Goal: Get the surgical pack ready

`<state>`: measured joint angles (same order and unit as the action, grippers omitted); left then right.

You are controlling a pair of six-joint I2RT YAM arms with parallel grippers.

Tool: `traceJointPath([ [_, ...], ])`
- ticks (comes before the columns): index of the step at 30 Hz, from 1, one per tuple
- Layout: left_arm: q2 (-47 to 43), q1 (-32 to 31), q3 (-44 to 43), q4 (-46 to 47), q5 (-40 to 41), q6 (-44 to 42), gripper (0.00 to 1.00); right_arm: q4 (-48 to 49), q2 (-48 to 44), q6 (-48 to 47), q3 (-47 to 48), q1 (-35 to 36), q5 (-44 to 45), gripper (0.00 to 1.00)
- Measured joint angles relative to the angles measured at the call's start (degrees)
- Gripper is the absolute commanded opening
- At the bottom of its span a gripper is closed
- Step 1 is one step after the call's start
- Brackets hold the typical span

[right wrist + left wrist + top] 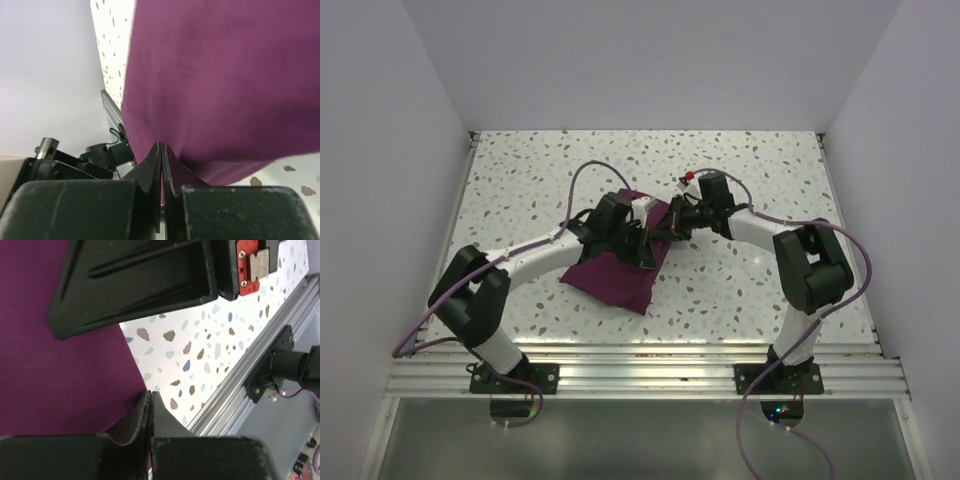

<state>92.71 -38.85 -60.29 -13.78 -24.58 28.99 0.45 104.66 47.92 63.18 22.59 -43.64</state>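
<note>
The surgical pack [615, 278] is a dark-purple cloth lying bunched on the speckled table, mid-way between the arms. Both grippers meet at about the middle of its right edge. My left gripper [645, 243] is shut, and in the left wrist view its jaws [149, 394] pinch the cloth's edge [60, 370] with a purple sliver between them. My right gripper [670, 228] is shut too; in the right wrist view it [161, 145] clamps a fold of the cloth [225, 75], which fills most of that view. The right gripper's black body [140, 285] hangs just above the left jaws.
The speckled table [750, 290] is walled in white on three sides. An aluminium rail [650, 365] runs along the near edge with both arm bases bolted to it; it also shows in the left wrist view [235, 390].
</note>
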Motion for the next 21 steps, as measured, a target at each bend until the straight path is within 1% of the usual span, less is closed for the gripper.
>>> traceJointPath([
  [4, 1.57, -2.01, 4.17, 3.89, -2.12, 1.07, 0.00, 3.06, 0.20, 0.50, -5.55, -0.33, -1.22, 0.00],
  [8, 1.95, -3.32, 7.87, 5.38, -3.02, 1.77, 0.00, 5.49, 0.20, 0.48, -10.25, -1.97, -2.56, 0.00],
  [10, 1.95, -3.56, 9.14, 5.62, -3.15, 1.81, 0.00, 5.35, 0.31, 0.28, -10.88, -3.19, -3.56, 0.00],
  [15, 1.95, -3.61, 9.53, 4.87, -2.95, 1.42, 0.00, 2.34, 0.42, -2.25, -9.05, -4.50, -3.93, 0.00],
  [21, 0.28, -3.61, 6.88, -0.61, -0.35, 1.38, 0.00, -3.50, 0.39, -4.74, -1.05, -4.76, -3.54, 0.00],
])
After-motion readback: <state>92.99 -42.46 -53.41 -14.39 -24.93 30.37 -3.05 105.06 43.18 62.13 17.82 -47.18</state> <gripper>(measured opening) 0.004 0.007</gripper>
